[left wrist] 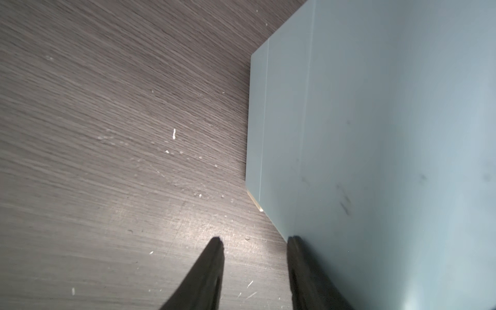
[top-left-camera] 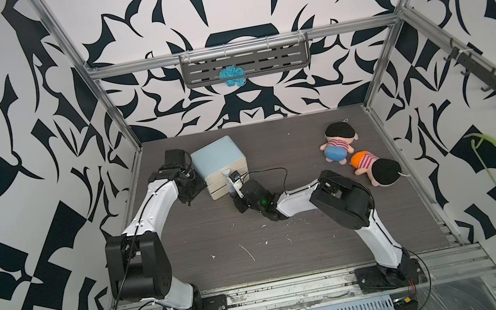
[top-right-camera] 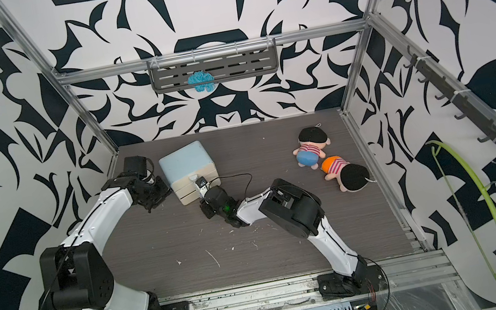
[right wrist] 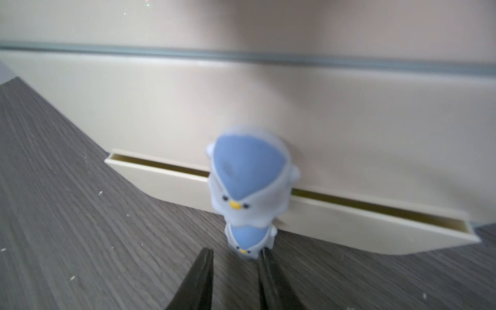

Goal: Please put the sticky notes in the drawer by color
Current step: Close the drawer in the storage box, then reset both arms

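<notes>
Black right pincer (right wrist: 235,252) spread, tips just before small penguin-shaped blue-white knob (right wrist: 248,239) of pale blue plastic drawer chest (top-left-camera: 218,157); lowest cream drawer (right wrist: 349,228) ajar. Left pincer (left wrist: 255,239) spread against chest's side. Chest likely light, slides; pinch knob's sides. Sticky notes unseen.

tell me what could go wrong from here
1. The bottom drawer is ajar by a slit. The open right gripper sits at its small knob, so a push there could slip off or catch the knob above.
2. Only one finger of the open left gripper seems to rest against the chest, so the chest may slide or twist.
3. No sticky notes show in any view, only yellow in the slit, so the sorting cannot be checked.
</notes>
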You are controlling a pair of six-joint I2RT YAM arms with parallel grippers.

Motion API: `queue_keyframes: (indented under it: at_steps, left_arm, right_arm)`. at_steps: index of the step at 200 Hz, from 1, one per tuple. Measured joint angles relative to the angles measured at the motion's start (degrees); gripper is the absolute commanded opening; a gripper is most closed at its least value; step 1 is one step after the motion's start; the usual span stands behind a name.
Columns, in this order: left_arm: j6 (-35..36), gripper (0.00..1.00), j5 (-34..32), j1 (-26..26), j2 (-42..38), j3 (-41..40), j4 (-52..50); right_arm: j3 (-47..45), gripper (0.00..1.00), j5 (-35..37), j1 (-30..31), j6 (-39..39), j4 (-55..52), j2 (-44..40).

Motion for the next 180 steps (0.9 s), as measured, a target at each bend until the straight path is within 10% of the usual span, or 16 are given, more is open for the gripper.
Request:
queue_keyframes:
  at_steps: [97, 180]
  left_arm:
    - [10.95, 1.0, -4.59, 0.0, -21.88, -17.62, 17.66]
    - [30.18, 0.99, -9.42, 0.0, -35.93, -44.68, 50.4]
  right_arm:
    - [-25.35, 0.87, 6.45, -0.13, -2.23, 1.29, -30.47]
    - [-39.45, 0.96, 22.38, -14.03, -9.75, -13.05, -62.34]
